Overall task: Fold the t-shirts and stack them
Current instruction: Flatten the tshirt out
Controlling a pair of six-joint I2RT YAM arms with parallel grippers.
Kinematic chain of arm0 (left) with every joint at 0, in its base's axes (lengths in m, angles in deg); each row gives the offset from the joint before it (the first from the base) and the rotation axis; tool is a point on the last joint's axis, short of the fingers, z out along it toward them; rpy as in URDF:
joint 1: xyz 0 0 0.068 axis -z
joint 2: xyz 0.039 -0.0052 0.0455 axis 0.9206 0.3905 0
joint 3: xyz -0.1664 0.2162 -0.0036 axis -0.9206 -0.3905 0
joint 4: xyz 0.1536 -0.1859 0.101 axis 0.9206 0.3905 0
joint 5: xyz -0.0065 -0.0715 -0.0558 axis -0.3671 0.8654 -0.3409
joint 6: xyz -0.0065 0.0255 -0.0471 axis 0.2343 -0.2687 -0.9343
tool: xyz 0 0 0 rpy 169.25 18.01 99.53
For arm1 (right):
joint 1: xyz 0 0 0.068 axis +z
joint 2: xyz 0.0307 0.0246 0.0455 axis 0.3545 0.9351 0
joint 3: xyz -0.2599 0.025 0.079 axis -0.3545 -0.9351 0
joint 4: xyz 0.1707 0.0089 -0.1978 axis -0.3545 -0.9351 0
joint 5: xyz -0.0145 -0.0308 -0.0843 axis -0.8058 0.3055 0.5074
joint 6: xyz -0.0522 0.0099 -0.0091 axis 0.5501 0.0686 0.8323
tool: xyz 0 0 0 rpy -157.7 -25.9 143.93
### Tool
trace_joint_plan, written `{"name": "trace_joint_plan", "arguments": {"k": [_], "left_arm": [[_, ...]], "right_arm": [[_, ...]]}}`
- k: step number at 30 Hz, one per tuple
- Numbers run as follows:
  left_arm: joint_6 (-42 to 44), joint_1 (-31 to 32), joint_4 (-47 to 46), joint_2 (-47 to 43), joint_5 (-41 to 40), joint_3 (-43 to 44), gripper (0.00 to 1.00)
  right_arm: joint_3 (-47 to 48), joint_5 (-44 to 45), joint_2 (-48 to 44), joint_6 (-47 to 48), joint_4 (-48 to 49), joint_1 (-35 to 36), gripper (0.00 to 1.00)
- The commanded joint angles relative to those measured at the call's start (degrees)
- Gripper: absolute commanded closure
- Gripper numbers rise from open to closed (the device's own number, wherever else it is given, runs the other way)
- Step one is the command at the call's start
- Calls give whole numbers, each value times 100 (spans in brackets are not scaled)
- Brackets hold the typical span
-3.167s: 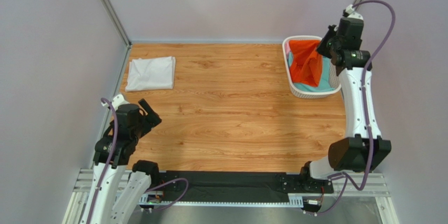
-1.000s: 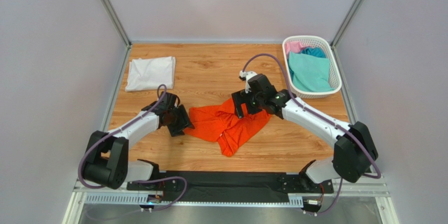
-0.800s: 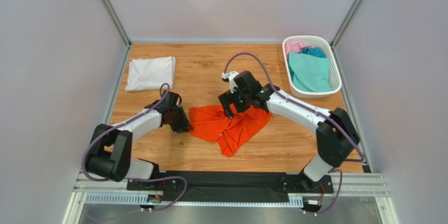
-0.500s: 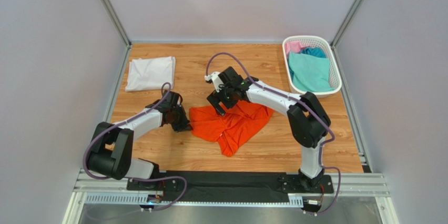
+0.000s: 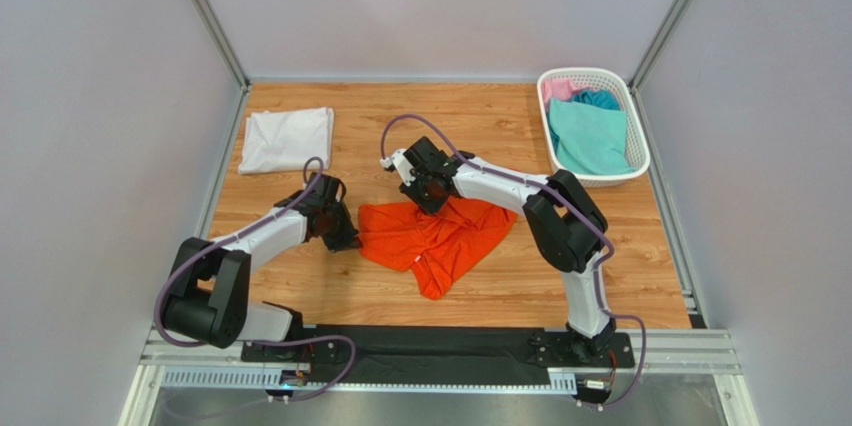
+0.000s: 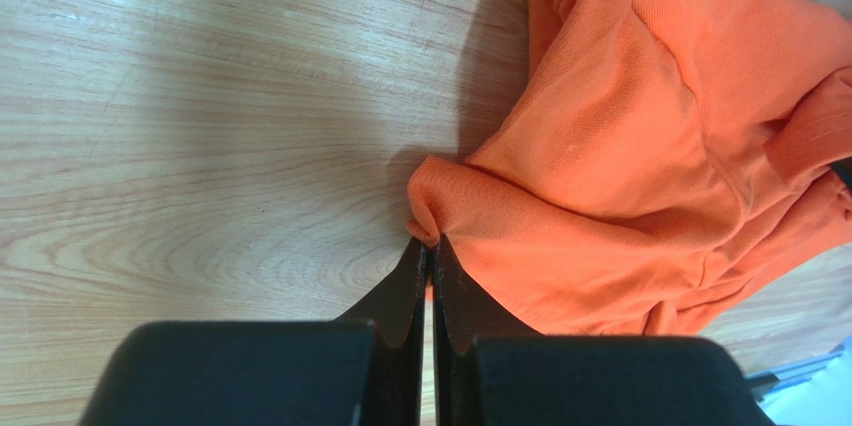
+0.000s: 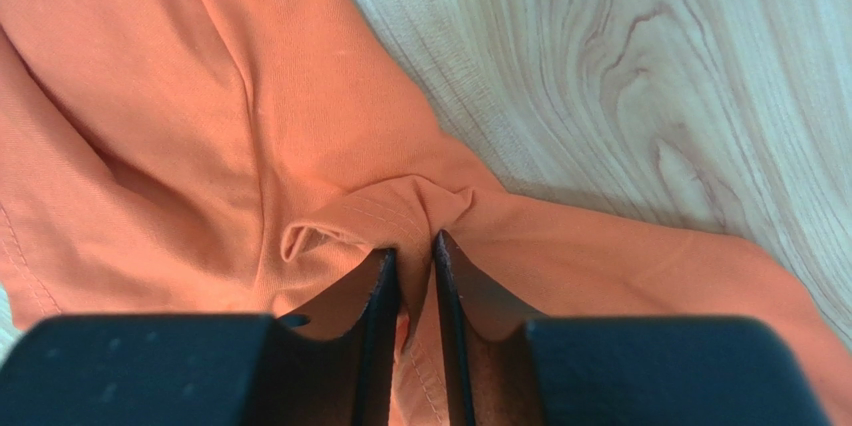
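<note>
A crumpled orange t-shirt [image 5: 440,236] lies in the middle of the wooden table. My left gripper [image 5: 345,237] is shut on the shirt's left edge; the left wrist view shows a pinch of orange cloth [image 6: 560,206] at the tips of my left gripper [image 6: 430,244]. At the shirt's far edge my right gripper [image 5: 430,198] is closing on a raised fold of the orange t-shirt [image 7: 150,126], the hem lying between the pads of my right gripper [image 7: 415,246]. A folded white t-shirt [image 5: 288,139] rests at the back left. Teal [image 5: 588,136], pink [image 5: 559,90] and blue [image 5: 598,99] t-shirts fill the basket.
The white lattice basket [image 5: 640,158] stands at the back right corner, against the wall. Grey walls close in the table on three sides. Bare wood [image 5: 400,116] stretches between the white t-shirt and the basket, and along the near edge [image 5: 330,296].
The right arm swung from the basket to the shirt's far edge and is closing on a fold. The left gripper closed on the shirt's left edge. Earlier, the shirt came out of the basket.
</note>
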Motion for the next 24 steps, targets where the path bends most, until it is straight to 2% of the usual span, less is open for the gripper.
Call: {"name": "trace_joint_plan", "arguments": {"k": [1, 2, 5, 10, 15, 16, 20, 24], "left_arm": [[80, 17, 123, -227, -93, -2, 100], [80, 17, 149, -306, -84, 15, 100], [62, 17, 219, -543, -75, 76, 100], [36, 17, 676, -1158, -216, 261, 100], [-104, 8, 1396, -2300, -611, 542, 100], [-139, 8, 1536, -2685, -768, 691, 100], [-236, -1, 2239, -3625, -1077, 1245, 100], [-245, -1, 2601, -4366, -1341, 2026, 100]], "right_arm": [[-137, 89, -432, -168, 434, 34, 80], [-216, 115, -590, -282, 532, 25, 84], [-577, 247, -1240, -476, 848, 25, 88], [-1288, 782, -2576, -968, 981, -19, 90], [-2079, 1617, -4131, -1845, 990, -282, 96], [-2281, 1958, -4751, -1934, 894, -343, 96], [-2344, 2663, -6100, -2137, 428, -458, 94], [-1923, 3270, -7085, -2296, -117, -458, 94]]}}
